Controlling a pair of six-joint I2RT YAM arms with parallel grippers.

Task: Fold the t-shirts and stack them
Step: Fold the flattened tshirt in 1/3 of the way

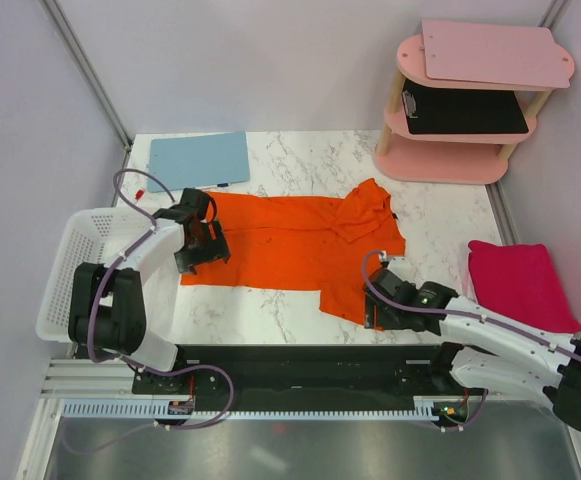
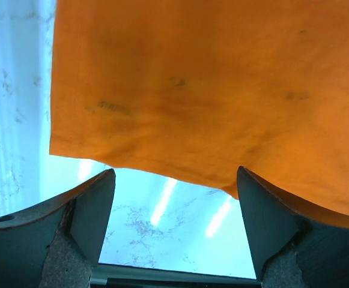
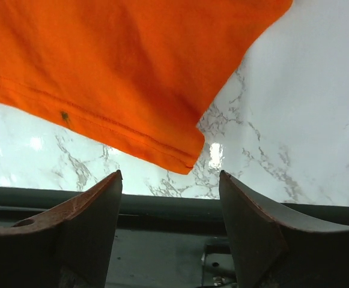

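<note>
The orange t-shirt [image 1: 290,245] lies spread out on the marble table, its collar end rumpled at the right. The magenta-pink t-shirt [image 1: 518,282] lies folded at the table's right edge. My left gripper [image 1: 198,255] is open over the orange shirt's left hem; in the left wrist view the hem [image 2: 162,171] lies just beyond the open fingers [image 2: 87,210]. My right gripper [image 1: 378,315] is open at the shirt's near right corner; in the right wrist view that corner [image 3: 183,159] lies just ahead of the empty jaws.
A white basket [image 1: 70,275] stands at the left edge. A light-blue clipboard [image 1: 198,160] lies at the back left. A pink shelf [image 1: 460,110] with a pale pink board [image 1: 495,52] and a black clipboard [image 1: 465,110] stands back right.
</note>
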